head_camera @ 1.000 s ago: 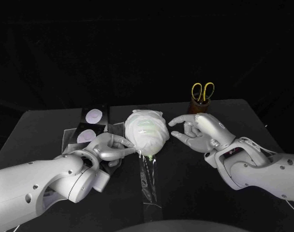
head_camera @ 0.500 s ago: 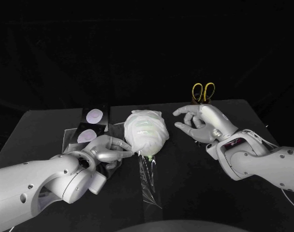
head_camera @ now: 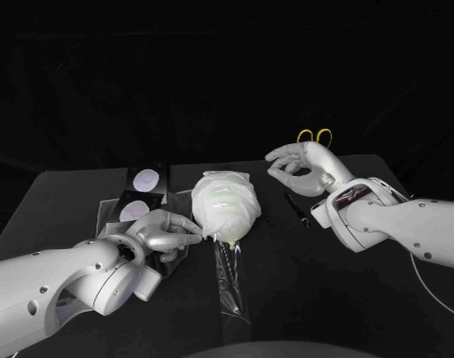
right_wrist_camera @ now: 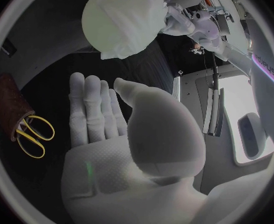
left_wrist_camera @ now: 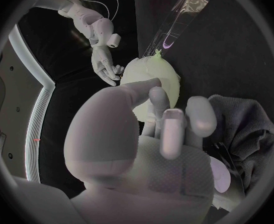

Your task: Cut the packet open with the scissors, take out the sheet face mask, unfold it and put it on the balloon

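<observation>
In the brown holder [right_wrist_camera: 11, 102] sit scissors [right_wrist_camera: 25, 130] (yellow-handled).

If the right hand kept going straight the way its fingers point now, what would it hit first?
Probably the mask-covered balloon: the right hand aims at it in its wrist view, though depth is unclear.

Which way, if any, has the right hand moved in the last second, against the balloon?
Yes. The right hand went from beside the balloon away from the robot, up to the scissors.
</observation>
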You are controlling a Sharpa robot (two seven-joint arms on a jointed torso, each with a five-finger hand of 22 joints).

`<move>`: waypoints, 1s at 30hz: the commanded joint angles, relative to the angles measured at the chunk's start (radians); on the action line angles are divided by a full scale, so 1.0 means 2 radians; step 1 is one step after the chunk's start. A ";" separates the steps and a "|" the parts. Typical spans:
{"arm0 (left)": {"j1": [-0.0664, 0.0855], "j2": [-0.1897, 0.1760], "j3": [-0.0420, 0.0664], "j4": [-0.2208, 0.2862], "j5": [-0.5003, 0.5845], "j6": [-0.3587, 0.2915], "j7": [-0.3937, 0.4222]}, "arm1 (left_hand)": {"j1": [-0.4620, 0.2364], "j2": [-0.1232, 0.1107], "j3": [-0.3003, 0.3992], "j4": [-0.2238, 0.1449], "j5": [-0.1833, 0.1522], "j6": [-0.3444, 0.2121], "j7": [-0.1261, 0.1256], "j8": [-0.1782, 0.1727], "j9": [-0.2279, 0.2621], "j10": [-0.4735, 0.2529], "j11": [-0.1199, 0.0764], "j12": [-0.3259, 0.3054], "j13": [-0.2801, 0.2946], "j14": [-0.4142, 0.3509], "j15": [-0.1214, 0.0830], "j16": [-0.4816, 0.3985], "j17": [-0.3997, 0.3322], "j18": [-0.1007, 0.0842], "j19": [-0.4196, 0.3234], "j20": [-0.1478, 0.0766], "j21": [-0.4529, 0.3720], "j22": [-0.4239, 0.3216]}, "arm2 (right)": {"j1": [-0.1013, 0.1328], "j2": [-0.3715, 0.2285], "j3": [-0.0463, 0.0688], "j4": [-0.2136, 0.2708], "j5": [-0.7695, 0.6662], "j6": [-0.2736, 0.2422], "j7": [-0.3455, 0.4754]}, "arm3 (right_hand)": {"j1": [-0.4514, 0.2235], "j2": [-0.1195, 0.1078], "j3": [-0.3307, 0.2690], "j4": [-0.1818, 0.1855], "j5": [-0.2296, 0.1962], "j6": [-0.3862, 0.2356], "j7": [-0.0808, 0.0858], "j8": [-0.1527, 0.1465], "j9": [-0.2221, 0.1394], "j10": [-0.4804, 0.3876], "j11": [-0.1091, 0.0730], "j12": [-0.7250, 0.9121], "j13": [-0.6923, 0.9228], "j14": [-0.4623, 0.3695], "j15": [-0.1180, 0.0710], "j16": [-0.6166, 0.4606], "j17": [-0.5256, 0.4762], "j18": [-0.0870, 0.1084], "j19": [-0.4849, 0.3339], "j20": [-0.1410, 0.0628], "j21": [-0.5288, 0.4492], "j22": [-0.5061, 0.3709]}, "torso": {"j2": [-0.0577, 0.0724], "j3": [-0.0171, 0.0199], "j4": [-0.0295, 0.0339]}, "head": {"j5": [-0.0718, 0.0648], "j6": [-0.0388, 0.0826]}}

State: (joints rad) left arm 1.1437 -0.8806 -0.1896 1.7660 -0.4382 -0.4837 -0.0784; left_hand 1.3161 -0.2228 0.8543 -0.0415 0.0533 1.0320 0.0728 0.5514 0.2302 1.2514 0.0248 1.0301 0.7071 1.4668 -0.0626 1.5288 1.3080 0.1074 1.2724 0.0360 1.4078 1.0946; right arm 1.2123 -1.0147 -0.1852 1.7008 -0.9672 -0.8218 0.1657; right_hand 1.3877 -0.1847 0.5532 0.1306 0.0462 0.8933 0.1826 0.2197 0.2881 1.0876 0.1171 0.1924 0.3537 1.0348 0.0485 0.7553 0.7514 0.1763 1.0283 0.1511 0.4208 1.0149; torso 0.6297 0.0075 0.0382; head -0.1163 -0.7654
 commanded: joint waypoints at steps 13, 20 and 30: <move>0.000 0.006 0.000 0.000 0.012 0.012 0.006 | -0.048 -0.006 -0.049 0.011 0.000 -0.031 0.011 -0.011 0.055 -0.036 -0.006 -0.083 -0.099 0.027 0.007 -0.012 0.030 0.000 -0.026 0.007 -0.017 -0.040 | 0.007 0.056 0.000 -0.059 0.084 0.082 0.025 | 0.000 0.003 -0.028 0.005 0.000 -0.016 0.016 -0.018 -0.004 -0.010 0.025 -0.063 -0.110 -0.077 0.043 -0.228 -0.149 -0.004 -0.078 0.040 -0.169 -0.170 | 0.001 0.0001 -0.0010 | 0.002 0.001; 0.000 0.010 0.000 0.001 0.014 0.015 0.005 | -0.085 -0.032 -0.136 0.029 -0.002 -0.063 0.024 -0.041 0.042 -0.051 0.006 -0.090 -0.099 0.019 0.018 -0.020 0.010 0.004 -0.042 0.017 -0.033 -0.065 | 0.008 0.075 0.000 -0.078 0.091 0.087 0.032 | -0.004 0.003 -0.042 0.009 0.001 -0.020 0.022 -0.023 -0.006 -0.022 0.032 -0.065 -0.134 -0.089 0.056 -0.265 -0.180 -0.001 -0.141 0.060 -0.181 -0.233 | 0.000 0.0003 -0.0010 | 0.003 0.000; 0.000 0.015 0.001 0.001 0.014 0.015 -0.001 | -0.075 -0.027 -0.220 0.053 -0.003 -0.067 0.026 -0.059 0.031 -0.058 0.009 -0.093 -0.099 0.016 0.021 -0.023 0.002 0.006 -0.042 0.021 -0.041 -0.072 | 0.008 0.087 0.002 -0.087 0.110 0.080 0.047 | -0.015 0.016 -0.058 0.020 0.002 -0.022 0.029 -0.028 -0.010 -0.037 0.038 -0.066 -0.146 -0.081 0.061 -0.290 -0.207 0.002 -0.155 0.068 -0.181 -0.286 | 0.000 0.0002 -0.0010 | 0.003 0.001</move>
State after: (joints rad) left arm 1.1436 -0.8543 -0.1896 1.7641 -0.4171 -0.4718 -0.0804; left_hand 1.1526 -0.2801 0.4277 0.0585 0.0517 0.8980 0.1254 0.4394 0.2936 1.1416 0.0449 0.8479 0.5085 1.4667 -0.0262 1.4859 1.3080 0.1072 1.1881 0.0731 1.3299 0.9518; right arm 1.2282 -0.8429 -0.1832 1.5293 -0.7745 -0.6717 0.2250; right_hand 1.3625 -0.1596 0.4388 0.1668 0.0462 0.8552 0.2196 0.1690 0.2701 1.0216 0.1949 0.0647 0.0635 0.8664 0.1681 0.1803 0.3398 0.1776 0.7262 0.2863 0.0618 0.4466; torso 0.6297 0.0079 0.0358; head -0.1094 -0.7650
